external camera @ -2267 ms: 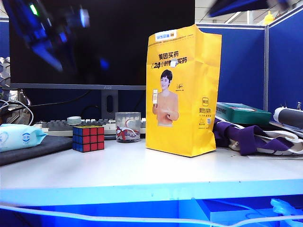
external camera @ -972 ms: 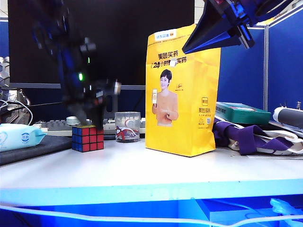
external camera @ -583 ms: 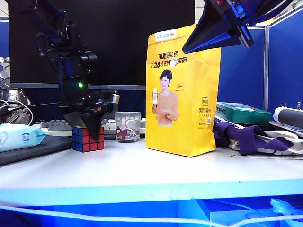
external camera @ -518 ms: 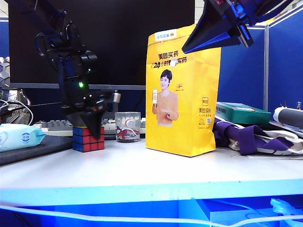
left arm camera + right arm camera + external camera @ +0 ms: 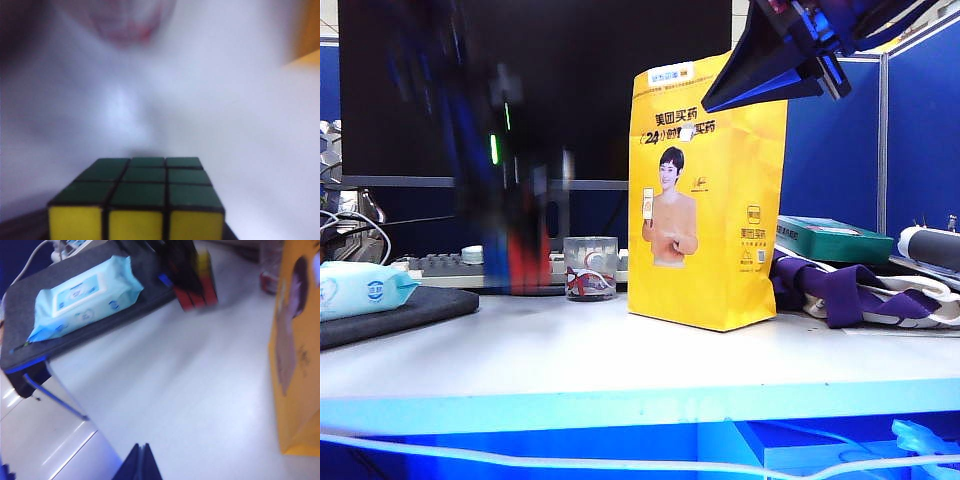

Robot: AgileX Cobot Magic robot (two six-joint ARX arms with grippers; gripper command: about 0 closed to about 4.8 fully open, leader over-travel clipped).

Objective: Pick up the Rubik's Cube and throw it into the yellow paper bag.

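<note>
One rigid, light Rubik's Cube (image 5: 136, 200), flat sides gripped by my left gripper (image 5: 515, 250); right gripper (image 5: 140, 462), pinched empty, hovers at the yellow paper bag's (image 5: 715, 200) one o'clock.

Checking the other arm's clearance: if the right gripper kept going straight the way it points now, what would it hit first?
Probably the bare table. The right gripper, jaws shut, points down at open tabletop beside the bag; depth is unclear.

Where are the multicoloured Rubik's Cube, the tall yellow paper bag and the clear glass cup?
Rubik's Cube (image 5: 142, 187): left wrist view, green top face.
Yellow paper bag (image 5: 720, 270): exterior view, front panel beside the printed woman.
Clear glass cup (image 5: 591, 268): exterior view, front wall.
</note>
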